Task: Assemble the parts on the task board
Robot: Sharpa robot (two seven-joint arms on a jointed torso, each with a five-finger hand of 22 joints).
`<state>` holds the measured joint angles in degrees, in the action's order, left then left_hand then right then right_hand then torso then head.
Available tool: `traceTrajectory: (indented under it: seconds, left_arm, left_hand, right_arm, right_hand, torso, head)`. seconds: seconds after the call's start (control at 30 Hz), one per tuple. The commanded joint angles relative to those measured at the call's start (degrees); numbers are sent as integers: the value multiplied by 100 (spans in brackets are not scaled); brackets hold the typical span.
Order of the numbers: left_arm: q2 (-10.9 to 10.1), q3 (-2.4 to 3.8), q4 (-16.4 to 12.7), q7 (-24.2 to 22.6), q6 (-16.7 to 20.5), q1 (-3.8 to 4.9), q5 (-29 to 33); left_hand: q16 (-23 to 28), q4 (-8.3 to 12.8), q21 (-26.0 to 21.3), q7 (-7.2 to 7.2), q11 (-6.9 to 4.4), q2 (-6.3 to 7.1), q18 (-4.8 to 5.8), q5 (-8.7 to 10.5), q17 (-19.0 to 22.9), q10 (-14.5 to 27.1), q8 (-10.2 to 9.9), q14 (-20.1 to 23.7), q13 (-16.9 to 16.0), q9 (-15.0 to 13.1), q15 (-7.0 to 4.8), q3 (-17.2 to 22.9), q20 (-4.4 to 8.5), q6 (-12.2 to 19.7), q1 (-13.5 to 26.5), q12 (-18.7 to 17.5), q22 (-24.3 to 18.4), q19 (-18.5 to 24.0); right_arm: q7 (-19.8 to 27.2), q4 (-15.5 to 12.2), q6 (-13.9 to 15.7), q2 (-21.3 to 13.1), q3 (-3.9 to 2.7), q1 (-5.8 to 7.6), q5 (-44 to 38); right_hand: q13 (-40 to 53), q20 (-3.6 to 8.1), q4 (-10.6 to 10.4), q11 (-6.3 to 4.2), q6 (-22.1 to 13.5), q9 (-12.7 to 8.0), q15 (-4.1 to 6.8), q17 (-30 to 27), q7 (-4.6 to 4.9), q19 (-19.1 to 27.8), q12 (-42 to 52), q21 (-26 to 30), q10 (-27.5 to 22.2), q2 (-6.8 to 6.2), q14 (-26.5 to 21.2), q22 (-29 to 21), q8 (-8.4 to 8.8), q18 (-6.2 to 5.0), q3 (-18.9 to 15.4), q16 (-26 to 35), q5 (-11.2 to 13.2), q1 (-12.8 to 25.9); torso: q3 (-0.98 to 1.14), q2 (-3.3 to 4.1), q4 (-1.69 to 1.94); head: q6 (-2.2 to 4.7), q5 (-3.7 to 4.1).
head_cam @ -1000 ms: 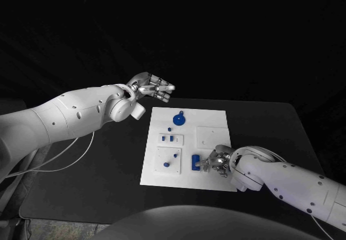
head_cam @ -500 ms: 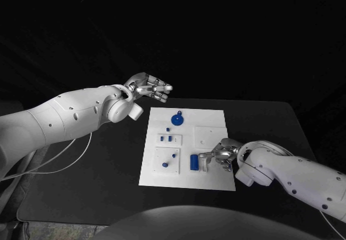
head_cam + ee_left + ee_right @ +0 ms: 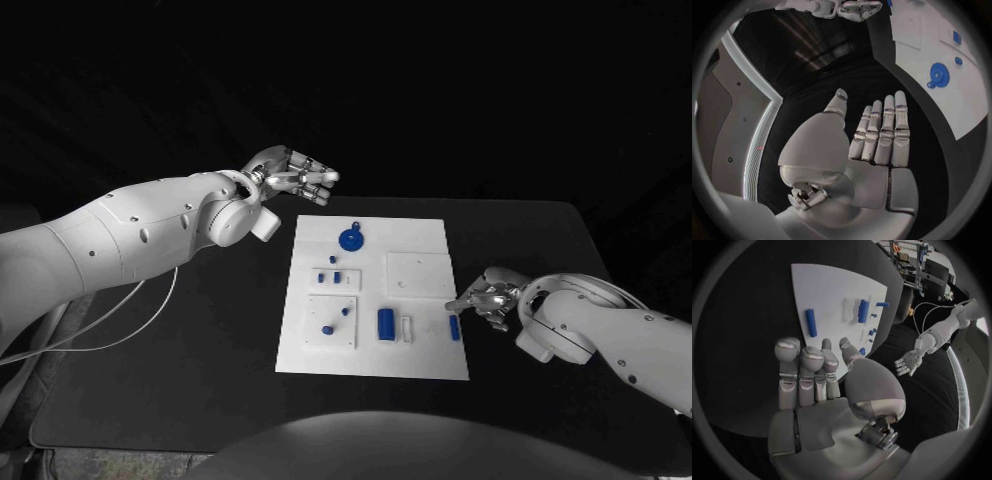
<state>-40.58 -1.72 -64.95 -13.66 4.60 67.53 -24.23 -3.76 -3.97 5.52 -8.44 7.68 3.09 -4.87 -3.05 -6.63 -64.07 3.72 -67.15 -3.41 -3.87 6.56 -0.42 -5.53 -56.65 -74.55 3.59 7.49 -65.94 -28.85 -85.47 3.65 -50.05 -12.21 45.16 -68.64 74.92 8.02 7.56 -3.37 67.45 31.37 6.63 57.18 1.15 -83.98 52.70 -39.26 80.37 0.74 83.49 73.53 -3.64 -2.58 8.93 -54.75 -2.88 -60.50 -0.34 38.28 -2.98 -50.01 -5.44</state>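
Closest to you is the right hand (image 3: 488, 298), hovering just off the right edge of the task board (image 3: 426, 360), down near the front. It's empty, fingers loosely apart and pointing at the board; the right wrist view backs that up, palm bare and fingers (image 3: 803, 371) curled in side by side, nothing in them.

Right beside those fingertips a small blue bar (image 3: 454, 328) lies flat on the board's right margin, apart from the hand. Next to it, toward the middle, a fatter blue cylinder (image 3: 387, 322) sits alongside a thin pale slot. Left of that is a raised square plate with a little blue peg piece (image 3: 329, 326) on it.

Further back you've got a smaller plate with a couple of tiny blue bits (image 3: 333, 276), and a plain white square plate (image 3: 417, 272) to its right. At the far end of the board the blue gear (image 3: 352, 239) lies flat.

Beyond the board's far left corner, the left hand (image 3: 294, 176) hangs up in the air, well clear of everything. It's released too, fingers straight, holding nothing.
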Motion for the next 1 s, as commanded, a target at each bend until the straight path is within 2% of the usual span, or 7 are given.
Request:
traceTrajectory:
  seconds: [0.03,0.37,0.67,0.77,0.87,0.9,1.0]
  left_arm:
    - [0,3,-21,-41,-42,3,-19]
    - [12,3,-15,-38,-68,3,-23]
    - [35,3,-7,-30,-112,3,-24]
    - [37,2,-5,-27,-118,3,-24]
    - [38,2,-4,-25,-120,3,-24]
    - [39,2,-5,-25,-122,3,-24]
    - [39,2,-6,-22,-124,3,-24]
  left_hand:
    - [21,-29,21,-3,-3,33,-49,18,-5,17,6,35,-7,-5,17,-2,-22,7,10,0,-7,9]
    - [20,-31,24,0,-4,30,-48,19,-6,11,5,31,-7,-4,15,-1,-21,-4,10,0,-7,8]
    - [20,-36,27,-8,-4,23,-48,19,-7,10,2,28,-7,-3,14,-5,-19,3,18,-1,-7,5]
    - [20,-40,29,-9,-4,22,-48,20,-7,11,2,24,-7,-2,13,-9,-18,8,25,-1,-7,3]
    - [20,-40,29,-9,-4,22,-48,20,-7,11,2,24,-7,-2,13,-9,-18,8,25,-1,-7,3]
    - [20,-40,29,-9,-4,22,-48,20,-7,11,2,24,-7,-2,13,-9,-18,8,25,-1,-7,3]
    - [20,-41,29,-9,-4,22,-48,20,-7,12,2,24,-7,-2,13,-10,-18,9,26,-1,-7,3]
  right_arm:
    - [-92,-50,-390,-66,-34,-4,-640]
    - [-533,-33,-765,-93,-86,-9,-1060]
    - [-722,58,-953,95,-55,-23,-1298]
    - [-777,88,-1003,149,-32,-36,-1331]
    - [-812,115,-1004,193,-13,-48,-1378]
    - [-822,127,-998,210,-3,-52,-1405]
    - [-844,155,-989,260,22,-61,-1459]
  right_hand:
    - [222,-55,6,22,71,-85,-47,-5,2,-314,16,-30,-5,-106,-1,16,0,-10,150,-5,-18,1]
    - [215,-60,-353,37,53,-131,-52,-4,28,-313,52,-65,-13,-440,-15,42,2,-16,437,-59,-9,115]
    - [203,-62,-589,40,100,-297,-56,17,31,-315,30,-105,-8,-679,-15,78,-16,-12,724,-84,1,134]
    - [193,-46,-781,24,122,-96,-44,22,15,-315,3,-91,-14,-882,-20,78,-12,-2,988,-76,3,214]
    - [196,-36,-855,19,116,23,-35,30,6,-315,-4,-81,-8,-977,-19,80,-21,6,1132,-68,11,223]
    - [204,-14,-909,3,70,319,-21,52,-9,-324,-28,-88,-7,-1047,-16,91,-6,19,1252,-55,12,240]
    - [210,-24,-927,15,70,358,-28,55,-1,-318,-27,-84,-2,-1020,-14,92,-13,18,1197,-50,11,263]
  torso:
    - [10,1,-5]
    - [-9,2,12]
    - [-21,6,30]
    - [-23,5,28]
    - [-21,2,26]
    - [-22,1,27]
    - [-18,3,28]
  head:
    - [1,18]
    - [1,99]
    - [1,115]
    - [1,112]
    - [1,112]
    - [1,115]
    - [1,116]
